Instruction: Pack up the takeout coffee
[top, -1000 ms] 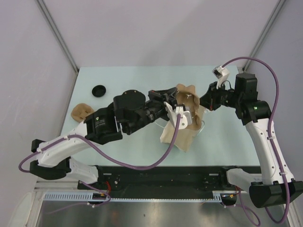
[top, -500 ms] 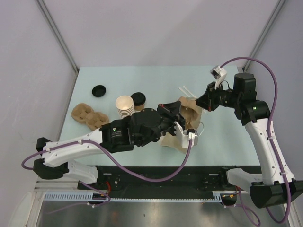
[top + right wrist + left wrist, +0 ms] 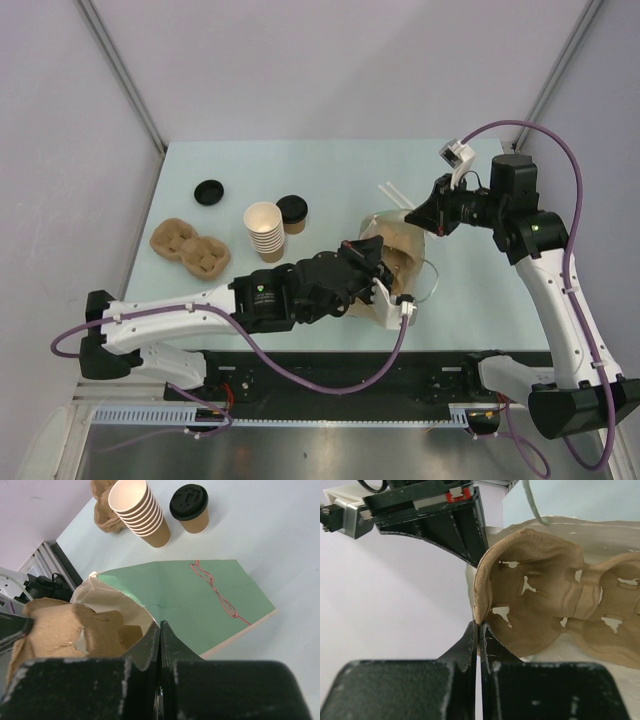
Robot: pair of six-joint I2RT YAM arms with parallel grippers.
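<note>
The takeout coffee (image 3: 292,213), a brown cup with a black lid, stands on the table left of the bag; it also shows in the right wrist view (image 3: 190,509). My left gripper (image 3: 372,258) is shut on the rim of a brown pulp cup carrier (image 3: 545,605) and holds it inside the open paper bag (image 3: 412,240). In the left wrist view the fingertips (image 3: 479,626) pinch the carrier's edge. My right gripper (image 3: 420,213) is shut on the bag's rim (image 3: 145,611) and holds the mouth open. The bag is green outside (image 3: 200,600) with a red string bow.
A stack of nested lidless cups (image 3: 265,230) stands next to the coffee. A second pulp carrier (image 3: 190,247) lies at the left. A loose black lid (image 3: 209,191) lies at the back left. White sticks (image 3: 392,192) lie behind the bag.
My left arm has swung toward the near edge and lowered the carrier deeper into the bag, uncovering the cups and the coffee. My right gripper has kept its hold on the bag's rim.
</note>
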